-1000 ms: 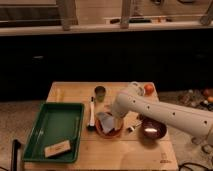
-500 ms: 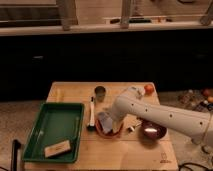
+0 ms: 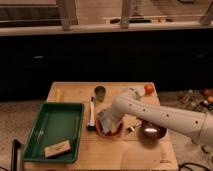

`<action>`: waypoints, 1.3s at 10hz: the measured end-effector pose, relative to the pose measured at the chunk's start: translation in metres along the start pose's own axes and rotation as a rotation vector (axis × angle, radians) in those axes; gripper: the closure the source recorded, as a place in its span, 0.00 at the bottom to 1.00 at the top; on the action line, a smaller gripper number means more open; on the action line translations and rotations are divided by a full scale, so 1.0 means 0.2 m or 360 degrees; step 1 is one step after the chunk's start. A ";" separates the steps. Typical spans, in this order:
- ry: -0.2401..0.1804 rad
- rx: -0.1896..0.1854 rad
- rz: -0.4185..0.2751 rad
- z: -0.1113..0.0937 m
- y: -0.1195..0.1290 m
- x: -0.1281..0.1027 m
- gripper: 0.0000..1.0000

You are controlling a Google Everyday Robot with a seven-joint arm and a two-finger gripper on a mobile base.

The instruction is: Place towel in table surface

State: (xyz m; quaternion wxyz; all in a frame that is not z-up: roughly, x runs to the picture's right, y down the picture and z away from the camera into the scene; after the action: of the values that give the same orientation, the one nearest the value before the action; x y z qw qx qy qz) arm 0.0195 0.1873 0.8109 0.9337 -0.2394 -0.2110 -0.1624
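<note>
A grey towel [image 3: 106, 120] lies bunched on a red plate [image 3: 111, 132] near the middle of the wooden table [image 3: 125, 155]. My white arm [image 3: 160, 116] reaches in from the right. My gripper [image 3: 108, 123] is at the towel, over the plate, and is mostly hidden by the cloth and the wrist. I cannot tell whether the towel rests on the plate or hangs from the gripper.
A green tray [image 3: 54, 125] holding a tan block [image 3: 56, 148] fills the table's left side. A metal cup [image 3: 100, 93] stands at the back. A white-handled brush [image 3: 91, 113] lies by the tray. A dark red bowl [image 3: 152, 131] and an orange fruit [image 3: 148, 88] are right.
The arm has shifted slightly left and down over the red plate. The towel stays at the gripper. Nothing else has moved.
</note>
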 end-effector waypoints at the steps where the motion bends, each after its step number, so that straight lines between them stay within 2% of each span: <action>1: -0.0008 -0.0001 0.0003 0.01 0.00 0.00 0.49; 4: -0.0042 0.0000 0.0017 0.03 0.02 0.03 0.80; 6: -0.0058 0.0000 0.0020 0.04 0.03 0.05 0.96; 7: -0.0066 0.0001 0.0020 0.03 0.04 0.06 1.00; 9: -0.0072 -0.0007 0.0000 0.03 0.05 0.06 1.00; 13: -0.0086 -0.0019 -0.0162 -0.13 0.01 -0.02 1.00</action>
State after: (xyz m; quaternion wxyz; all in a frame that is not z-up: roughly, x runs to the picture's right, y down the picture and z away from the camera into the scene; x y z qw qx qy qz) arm 0.0249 0.1760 0.7869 0.9168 -0.2382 -0.2469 -0.2044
